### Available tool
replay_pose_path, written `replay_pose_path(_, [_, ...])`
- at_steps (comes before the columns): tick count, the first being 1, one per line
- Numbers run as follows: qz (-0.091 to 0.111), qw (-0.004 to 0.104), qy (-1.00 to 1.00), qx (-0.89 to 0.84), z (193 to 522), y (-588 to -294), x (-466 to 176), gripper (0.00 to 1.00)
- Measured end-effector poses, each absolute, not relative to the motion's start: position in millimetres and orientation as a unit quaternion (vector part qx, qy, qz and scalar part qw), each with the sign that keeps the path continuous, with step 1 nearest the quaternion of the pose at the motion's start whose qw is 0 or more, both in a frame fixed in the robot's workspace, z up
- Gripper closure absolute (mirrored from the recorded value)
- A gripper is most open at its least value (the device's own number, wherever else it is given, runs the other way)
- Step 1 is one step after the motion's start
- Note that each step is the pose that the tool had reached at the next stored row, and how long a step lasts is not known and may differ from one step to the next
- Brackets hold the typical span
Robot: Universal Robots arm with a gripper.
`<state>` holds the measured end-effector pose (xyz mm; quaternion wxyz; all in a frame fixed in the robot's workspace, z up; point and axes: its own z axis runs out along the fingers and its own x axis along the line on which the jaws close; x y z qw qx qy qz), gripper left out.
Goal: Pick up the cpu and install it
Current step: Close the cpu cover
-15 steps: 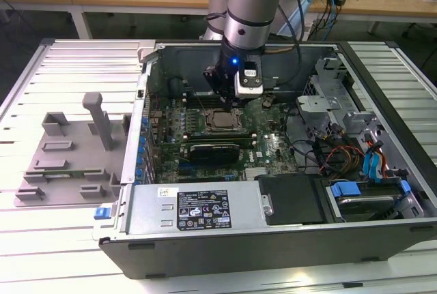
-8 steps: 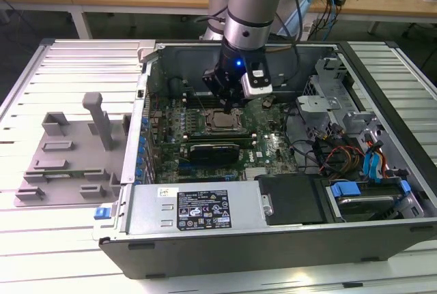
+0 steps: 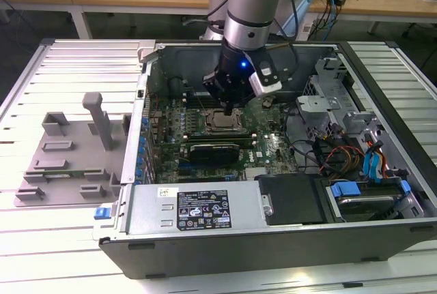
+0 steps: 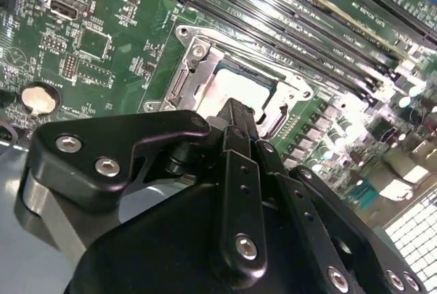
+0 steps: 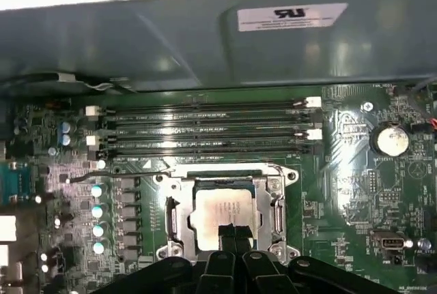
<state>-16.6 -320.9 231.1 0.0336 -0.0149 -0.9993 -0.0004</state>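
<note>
You're looking at a cpu [image 5: 225,209] with a pale metal top, satin and faintly shiny. Its socket frame [image 5: 179,192] is bright bare metal. The gripper [image 5: 235,234] is matt black, plastic or coated metal, with shiny steel screw heads [image 4: 246,245]. The motherboard [image 5: 341,171] is glossy green, and the case wall [image 5: 205,41] is smooth dull grey metal

White slatted table [image 3: 42,256] with open computer case [image 3: 307,241] and grey fixture [image 3: 68,154].

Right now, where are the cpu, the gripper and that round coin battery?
cpu [image 5: 222,205]: first wrist view, middle of silver top.
gripper [image 5: 235,231]: first wrist view, between its fingertips.
coin battery [image 5: 390,140]: first wrist view, centre of face.
</note>
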Motion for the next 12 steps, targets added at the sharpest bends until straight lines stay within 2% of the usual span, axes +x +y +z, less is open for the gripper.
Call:
replay_pose_path(3, [-0.001,-0.002,-1.000,-0.010,231,-321,-17,0.89])
replay_pose_path(4, [-0.001,-0.008,-1.000,-0.002,230,-321,-17,0.89])
replay_pose_path(6, [-0.001,-0.012,-1.000,0.021,229,-322,-17,0.89])
replay_pose_path(12, [-0.001,-0.013,-0.999,0.031,227,-325,-33,0.89])
